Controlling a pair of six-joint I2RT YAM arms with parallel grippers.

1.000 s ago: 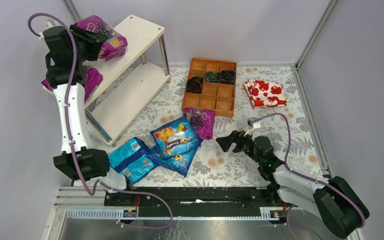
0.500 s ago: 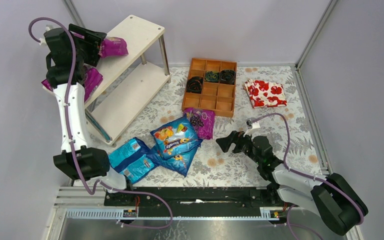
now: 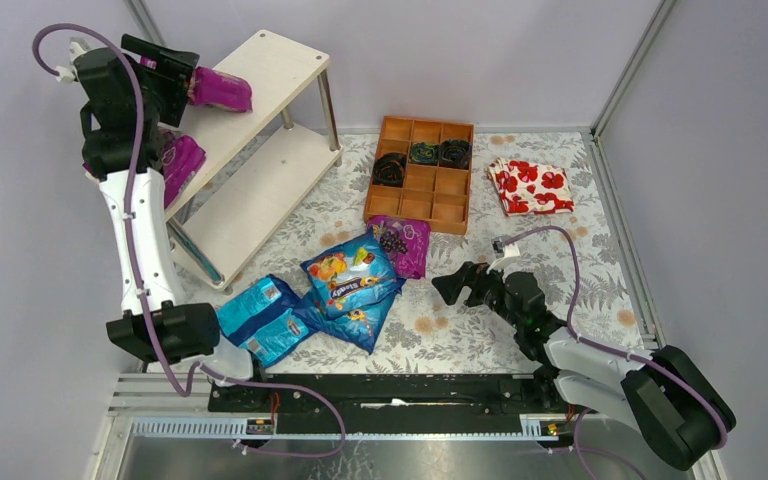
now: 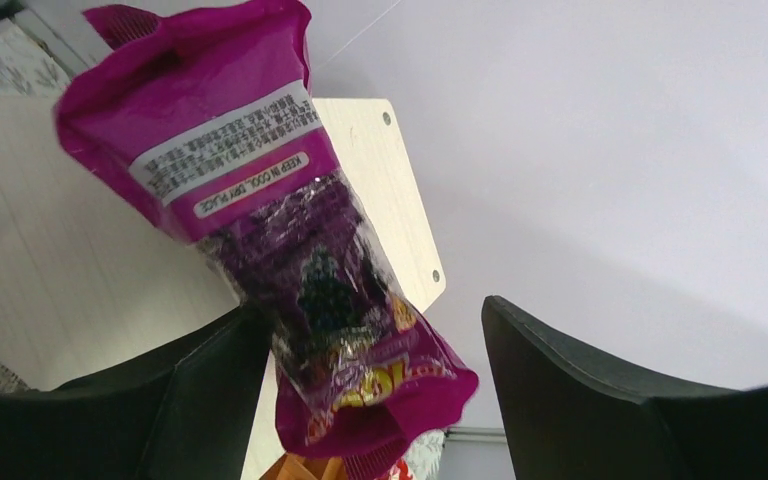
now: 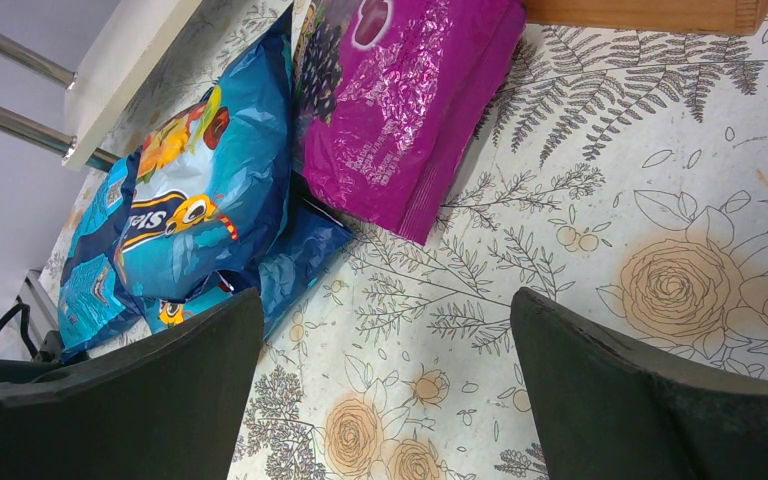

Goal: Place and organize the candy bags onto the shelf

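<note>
A magenta candy bag (image 3: 222, 90) lies on the top board of the shelf (image 3: 280, 60). My left gripper (image 3: 188, 80) stands open around its near end. In the left wrist view this bag (image 4: 290, 250) sits by the left finger (image 4: 190, 400), with a clear gap to the right finger. A second magenta bag (image 3: 180, 155) rests on the shelf, partly hidden behind my left arm. On the table lie blue bags (image 3: 352, 275) (image 3: 265, 318) and one magenta bag (image 3: 400, 243). My right gripper (image 3: 457, 284) hovers open and empty just right of them, over the flowered tabletop (image 5: 385, 400).
An orange-brown compartment tray (image 3: 422, 175) holding dark rolled items stands behind the loose bags. A folded white cloth with red flowers (image 3: 530, 187) lies at the back right. Grey walls enclose the table on three sides.
The left jaws have spread and let go of the magenta bag, which now lies flatter on the top board. The left arm drew back to the left. The right arm is still.
</note>
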